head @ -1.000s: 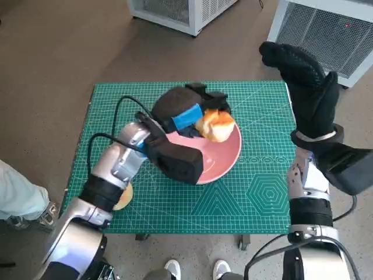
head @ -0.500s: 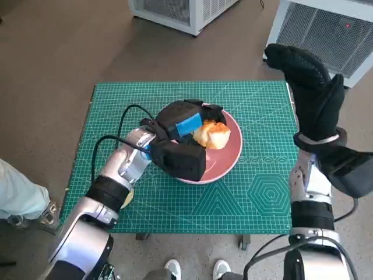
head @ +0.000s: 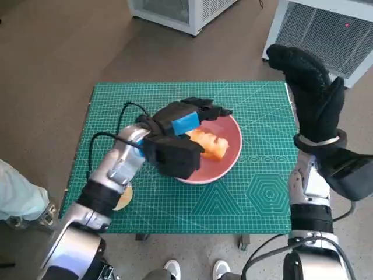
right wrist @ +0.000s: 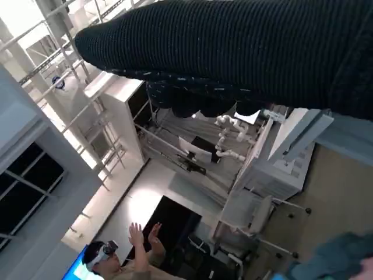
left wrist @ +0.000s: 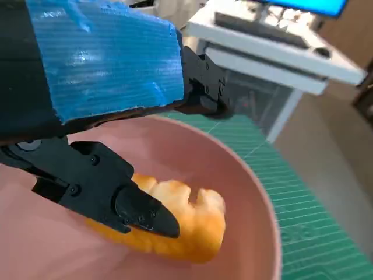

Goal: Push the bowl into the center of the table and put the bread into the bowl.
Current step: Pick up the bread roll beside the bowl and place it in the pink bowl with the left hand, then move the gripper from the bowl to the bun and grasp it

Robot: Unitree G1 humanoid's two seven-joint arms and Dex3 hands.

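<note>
Where the left hand (head: pixel 187 118) reaches over the pink bowl (head: pixel 230 160), its black fingers (left wrist: pixel 125 201) are spread apart and hold nothing. Just under them, in the left wrist view, the bread (left wrist: pixel 180 224) lies loose on the bowl's floor, golden and lumpy; whether a fingertip touches its crust cannot be told. From the head view the bread (head: pixel 208 144) lies inside the bowl, just below the blue tape on the hand's back, and the bowl stands near the middle of the green cutting mat (head: pixel 262 192) that covers the tabletop.

Far from those fingers, the right hand (head: pixel 312 96) in its black knitted glove is raised upright over the mat's right edge, well apart from the bowl, fingers held together and bent forward, grasping nothing. The right wrist view shows only the glove (right wrist: pixel 245 52) as a dark band, with a person (right wrist: pixel 125 256) raising both hands in a room of white shelving beyond it.

Beneath the left forearm, near the mat's front left corner, a small pale round thing (head: pixel 123 198) peeks out; what it is cannot be told. White slatted cabinets (head: pixel 326 29) stand on the brown floor beyond the tabletop.
</note>
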